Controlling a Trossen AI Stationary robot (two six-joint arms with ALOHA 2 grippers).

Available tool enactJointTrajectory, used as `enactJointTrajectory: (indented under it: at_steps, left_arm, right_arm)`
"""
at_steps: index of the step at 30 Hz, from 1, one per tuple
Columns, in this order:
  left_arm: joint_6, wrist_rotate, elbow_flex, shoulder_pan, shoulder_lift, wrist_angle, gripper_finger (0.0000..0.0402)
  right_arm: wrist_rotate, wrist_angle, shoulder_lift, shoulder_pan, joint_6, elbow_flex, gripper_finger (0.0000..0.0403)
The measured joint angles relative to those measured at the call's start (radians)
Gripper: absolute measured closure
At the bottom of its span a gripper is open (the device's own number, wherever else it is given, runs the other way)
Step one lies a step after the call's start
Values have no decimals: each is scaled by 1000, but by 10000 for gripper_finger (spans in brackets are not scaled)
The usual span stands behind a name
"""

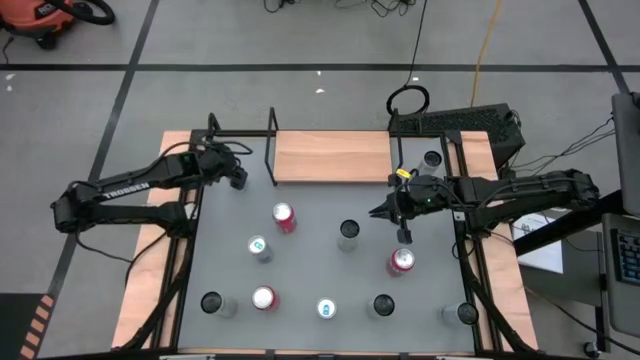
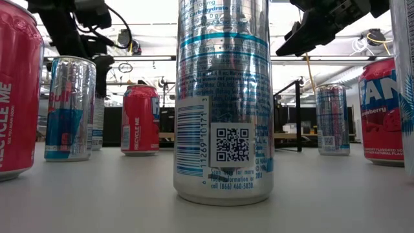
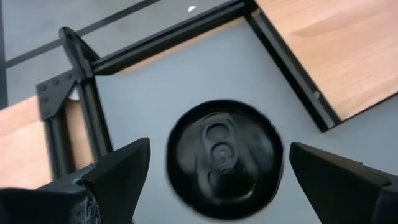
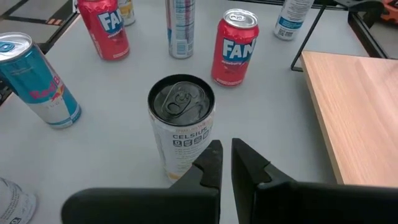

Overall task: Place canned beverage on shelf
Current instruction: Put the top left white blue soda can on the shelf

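Jaws of the left gripper [image 3: 214, 171] gape empty above an upright black-topped can [image 3: 222, 158], its long axis vertical, beside the shelf [image 1: 330, 156]

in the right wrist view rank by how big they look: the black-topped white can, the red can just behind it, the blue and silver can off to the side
1. white can, though it's nearest the camera
2. blue and silver can
3. red can

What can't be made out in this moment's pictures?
- The can under the open left gripper: left wrist view shows only its black top, so no label.
- The shelf in the low view: mostly hidden behind the centre can.
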Motion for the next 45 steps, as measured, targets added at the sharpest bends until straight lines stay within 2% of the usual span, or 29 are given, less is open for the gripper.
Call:
enactJointTrajectory:
  at_steps: [8,20,24,30,37,45]
  left_arm:
    - [3,-4,-55,0,0,95,26]
    - [2,10,-57,0,-1,96,162]
    - [9,62,-27,-1,-1,87,165]
    - [65,67,68,0,-3,69,165]
    - [158,132,231,-6,-4,55,165]
    - [238,155,413,-78,-4,51,165]
  right_arm:
    - [0,5,0,0,2,0,403]
    - [0,4,0,0,1,0,403]
    - [0,25,0,0,2,0,403]
    - [0,88,1,0,23,0,403]
    - [-1,155,32,12,63,1,403]
    - [-2,340,136,59,64,1,403]
